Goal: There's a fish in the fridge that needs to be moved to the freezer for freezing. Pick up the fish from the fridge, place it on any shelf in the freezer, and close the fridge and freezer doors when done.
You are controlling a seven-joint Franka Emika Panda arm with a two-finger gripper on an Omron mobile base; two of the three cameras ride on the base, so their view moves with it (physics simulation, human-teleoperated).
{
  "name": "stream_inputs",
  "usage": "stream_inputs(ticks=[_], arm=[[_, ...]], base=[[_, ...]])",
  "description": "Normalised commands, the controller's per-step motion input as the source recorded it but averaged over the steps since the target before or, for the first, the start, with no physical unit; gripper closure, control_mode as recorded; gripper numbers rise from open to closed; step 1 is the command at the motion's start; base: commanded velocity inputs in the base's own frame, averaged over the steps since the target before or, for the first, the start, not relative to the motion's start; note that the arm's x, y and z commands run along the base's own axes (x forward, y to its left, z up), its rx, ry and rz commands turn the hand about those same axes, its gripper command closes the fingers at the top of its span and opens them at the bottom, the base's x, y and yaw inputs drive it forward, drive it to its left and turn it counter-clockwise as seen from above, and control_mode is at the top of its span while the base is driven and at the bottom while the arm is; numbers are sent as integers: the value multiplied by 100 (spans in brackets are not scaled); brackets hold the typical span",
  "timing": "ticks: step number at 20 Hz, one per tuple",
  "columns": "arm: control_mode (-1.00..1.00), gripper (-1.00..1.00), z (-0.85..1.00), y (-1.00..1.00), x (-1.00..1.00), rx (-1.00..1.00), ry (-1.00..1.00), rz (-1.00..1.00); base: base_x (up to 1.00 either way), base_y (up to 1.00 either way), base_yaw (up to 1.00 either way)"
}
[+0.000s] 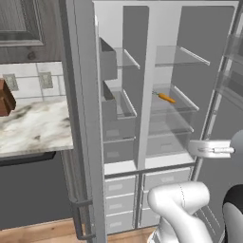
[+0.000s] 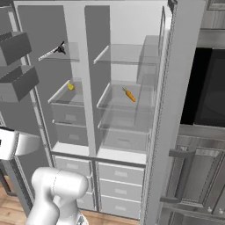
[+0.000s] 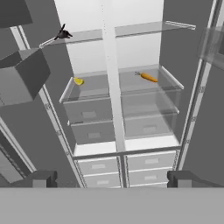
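- The fish is seen at the upper left of the hand view, resting on the front edge of the top glass shelf of the left compartment; in the right base view the fish sits at the upper left, again on that top shelf
- The gripper is held well apart from the fish, which lies far above and to the left of the finger tips at the bottom of the hand view
- The jaws are spread wide, with nothing between them
- An orange carrot-like stick is seen on the second shelf of the right compartment, and a small yellow item on the second shelf of the left compartment
- The arm is seen rising from the lower right of the left base view, its white elbow bent in front of the lower drawers
- Both doors of the grey unit are seen swung open, with grey door bins at the left edge of the right base view
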Motion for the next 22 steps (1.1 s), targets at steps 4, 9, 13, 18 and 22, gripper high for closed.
stream_inputs(ticks=[4,9,13,18,22], arm=[[100,-100,0,0,0,0,0,0],[100,-100,0,0,0,0,0,0],[100,-100,0,0,0,0,0,0],[100,-100,0,0,0,0,0,0],[100,-100,0,0,0,0,0,0]], base=[[-24,-7,0],[-61,0,0],[-28,-3,0],[-11,-3,0],[-21,-8,0]])
